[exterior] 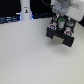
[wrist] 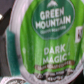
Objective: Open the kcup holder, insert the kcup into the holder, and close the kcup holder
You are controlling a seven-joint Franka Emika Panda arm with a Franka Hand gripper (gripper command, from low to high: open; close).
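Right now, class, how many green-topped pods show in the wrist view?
1: the kcup fills nearly the whole wrist view, its green lid facing the camera. Others may be hidden inside the kcup holder.

The Franka arm [exterior: 62, 7] reaches down at the exterior view's upper right, its white wrist vertical. The gripper [exterior: 60, 26] points straight down (fingers too blurred to judge their gap), with dark finger parts just below the wrist.
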